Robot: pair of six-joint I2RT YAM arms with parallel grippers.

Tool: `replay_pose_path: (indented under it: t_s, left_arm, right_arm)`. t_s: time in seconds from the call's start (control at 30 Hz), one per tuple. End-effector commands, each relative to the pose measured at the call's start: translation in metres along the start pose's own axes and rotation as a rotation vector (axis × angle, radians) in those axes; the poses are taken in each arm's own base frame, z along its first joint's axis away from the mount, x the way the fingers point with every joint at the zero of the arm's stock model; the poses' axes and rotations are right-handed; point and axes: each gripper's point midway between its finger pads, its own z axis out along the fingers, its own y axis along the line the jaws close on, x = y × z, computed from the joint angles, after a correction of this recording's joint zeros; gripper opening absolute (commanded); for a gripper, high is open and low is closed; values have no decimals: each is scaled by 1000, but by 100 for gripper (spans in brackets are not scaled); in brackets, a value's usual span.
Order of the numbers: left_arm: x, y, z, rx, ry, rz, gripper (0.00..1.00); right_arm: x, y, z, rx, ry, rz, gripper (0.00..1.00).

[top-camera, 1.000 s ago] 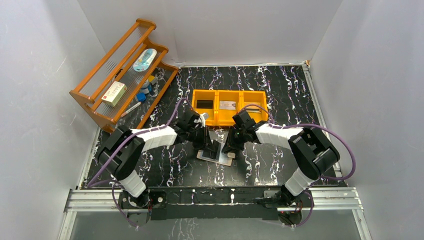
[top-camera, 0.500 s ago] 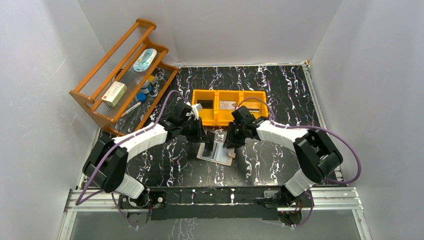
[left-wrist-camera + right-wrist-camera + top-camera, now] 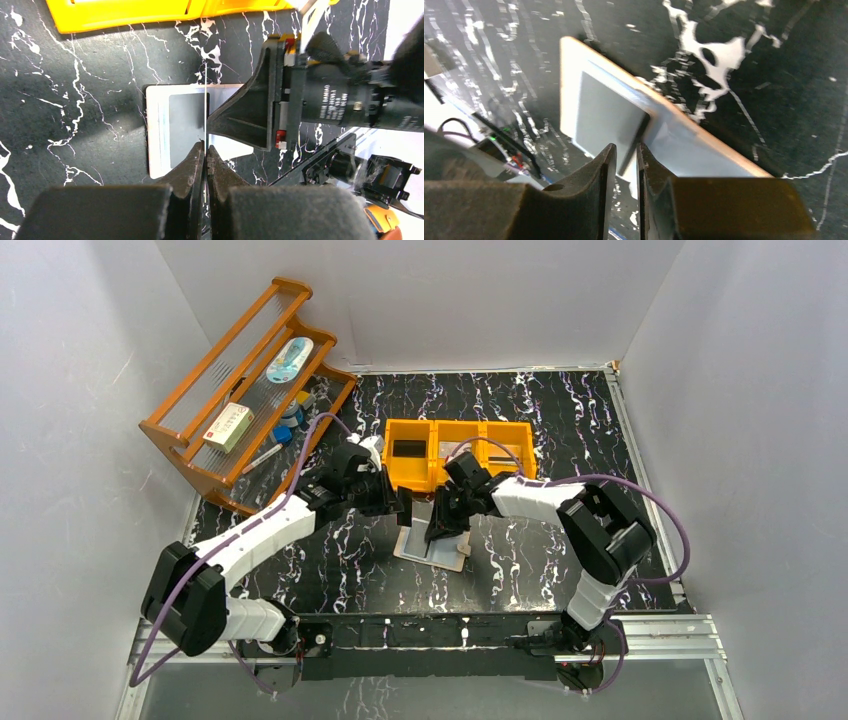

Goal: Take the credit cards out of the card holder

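Observation:
The card holder (image 3: 432, 547) lies open on the black marbled table, tan rim around silvery-blue sleeve panels (image 3: 170, 130). One thin dark card is held up clear of it, seen edge-on. My left gripper (image 3: 205, 146) is shut on that card's near edge and sits left of the holder in the top view (image 3: 404, 512). From the right, my right gripper (image 3: 626, 147) reaches down low over the open holder, its jaws a narrow gap apart; in the top view it hangs over the holder (image 3: 437, 530). No credit card shows clearly in the holder.
An orange three-compartment tray (image 3: 433, 455) stands just behind the holder; flat dark and grey pieces lie in its compartments. A wooden rack (image 3: 245, 390) with small boxes and bottles stands at the back left. White walls close in on both sides.
The left arm has stretched out and both grippers have drifted a little left and back over the holder. The right jaws have parted slightly.

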Motion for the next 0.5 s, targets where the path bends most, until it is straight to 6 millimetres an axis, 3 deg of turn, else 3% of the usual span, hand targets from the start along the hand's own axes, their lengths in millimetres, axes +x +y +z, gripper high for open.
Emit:
replay_pose_path:
  t_s: [0.0,0.07,0.17,0.3,0.47]
  left_arm:
    - [1,9,-6,-33,-15,-9,0]
    - [3,7,-6,-19,-10,-10,0]
    - [2,4,-5,4,-22,-12,0]
    - [-1,-3,-6,39,-31,-1,0]
    - [-12,-2,-13,99,-46,0,0]
  right_arm:
    - [9,-27,2,108,5,26,30]
    - [10,-32,-1,124,1,12,29]
    - [5,-12,-9,50,-18,-31,30]
    - [-14,16,-30,-14,-96,-78,35]
    - [-41,24,-58,-25,-229,-74,42]
